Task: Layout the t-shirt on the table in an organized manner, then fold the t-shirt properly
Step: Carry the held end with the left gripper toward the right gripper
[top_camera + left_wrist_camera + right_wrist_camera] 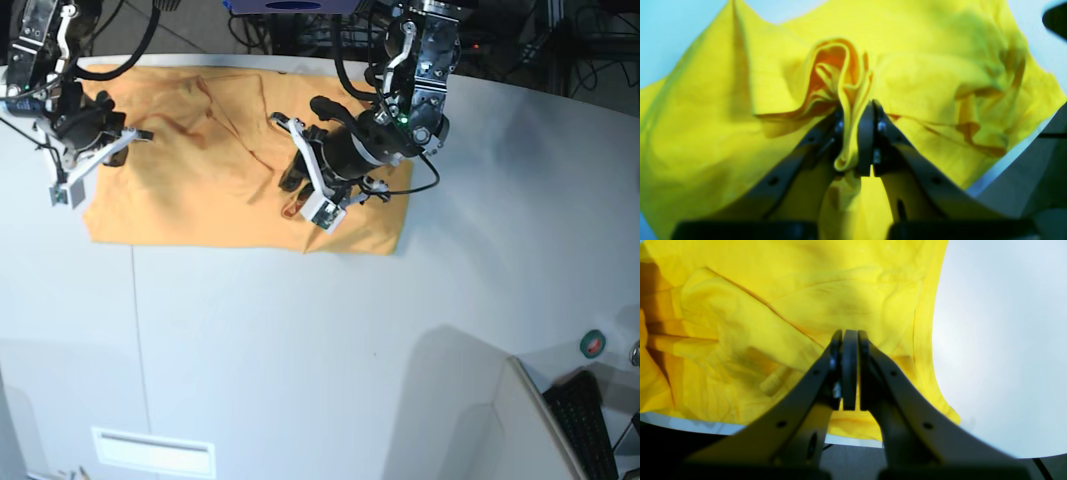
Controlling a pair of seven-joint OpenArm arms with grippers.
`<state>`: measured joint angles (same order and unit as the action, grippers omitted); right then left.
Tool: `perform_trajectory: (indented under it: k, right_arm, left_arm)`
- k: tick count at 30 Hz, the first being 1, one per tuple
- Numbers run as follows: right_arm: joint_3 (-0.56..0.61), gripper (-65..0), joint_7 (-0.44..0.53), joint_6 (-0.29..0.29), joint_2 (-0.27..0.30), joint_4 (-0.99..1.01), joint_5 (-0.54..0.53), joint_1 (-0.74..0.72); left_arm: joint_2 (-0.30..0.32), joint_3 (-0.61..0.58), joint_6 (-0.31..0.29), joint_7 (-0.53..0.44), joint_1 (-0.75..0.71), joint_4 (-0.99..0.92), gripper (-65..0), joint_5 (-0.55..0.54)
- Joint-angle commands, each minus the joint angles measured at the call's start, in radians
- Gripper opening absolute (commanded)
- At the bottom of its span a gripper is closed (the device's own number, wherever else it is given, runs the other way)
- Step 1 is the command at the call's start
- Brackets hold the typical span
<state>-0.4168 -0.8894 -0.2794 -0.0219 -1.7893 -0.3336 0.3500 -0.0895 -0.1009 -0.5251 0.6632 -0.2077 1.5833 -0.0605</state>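
Green tape roll (593,343) near black keyboard (588,420).

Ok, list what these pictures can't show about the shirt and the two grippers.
- Base view: the left gripper covers the shirt fold it pinches.
- Base view: the right gripper is too small to tell whether cloth is caught.
- Right wrist view: the fingers are pressed together; cloth between them can't be made out.
- Left wrist view: the shirt is cut off by the frame and blurred.
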Motion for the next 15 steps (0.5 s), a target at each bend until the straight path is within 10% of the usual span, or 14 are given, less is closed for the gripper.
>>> perform_trajectory:
  k: [1, 15]
  right_arm:
    - [-0.003, -65.0, 0.014, -0.004, 0.004, -0.014, -0.008, -0.001]
    - [-0.003, -65.0, 0.014, -0.004, 0.004, -0.014, -0.008, -0.004]
  left_arm:
    - [-0.008, -0.016, 0.0, -0.024, 0.009, 0.015, -65.0, -0.025]
    - [0.012, -0.061, 0.0, 0.094, 0.006, 0.073, -65.0, -0.023]
